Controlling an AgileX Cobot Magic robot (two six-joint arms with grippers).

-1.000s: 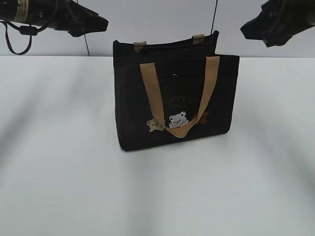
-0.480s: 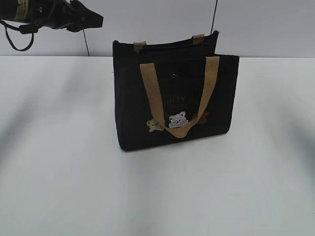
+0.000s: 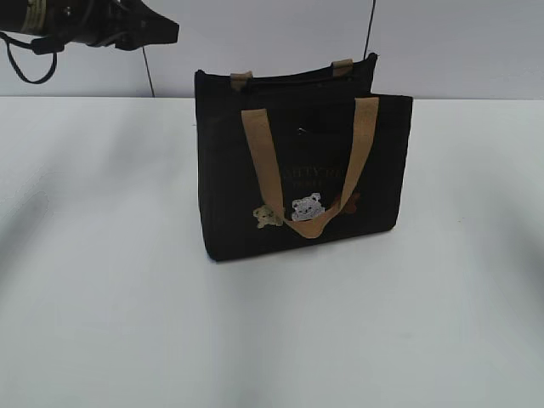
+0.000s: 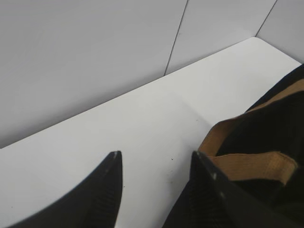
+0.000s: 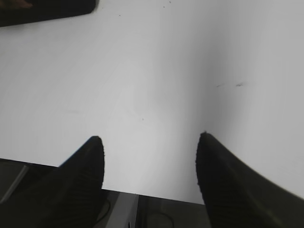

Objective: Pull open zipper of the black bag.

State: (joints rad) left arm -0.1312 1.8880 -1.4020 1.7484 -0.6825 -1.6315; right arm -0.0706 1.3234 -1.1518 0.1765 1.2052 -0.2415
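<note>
The black bag [image 3: 229,187] stands upright mid-table, its tan handle [image 3: 259,153] hanging down the front over small bear patches. The zipper is black on black along the top and hard to make out; a small silver glint [image 3: 302,130] shows near the front's upper part. My left gripper [image 3: 166,32] hovers high to the bag's left. In the left wrist view it [image 4: 156,156] is open over bare table, with the bag [image 4: 280,123] and a tan strap [image 4: 251,166] to its right. My right gripper [image 5: 150,138] is open and empty; a bag corner [image 5: 47,9] lies far ahead.
The white table [image 3: 102,255] spreads round the bag on all sides. A pale wall [image 3: 255,34] with dark seams stands behind. The right wrist view shows the table's near edge [image 5: 156,199] just under the fingers, dark equipment below it.
The right arm, seen at the exterior view's top right a second ago, has left that view. The left gripper has drawn back slightly to the left. The bag has not moved.
</note>
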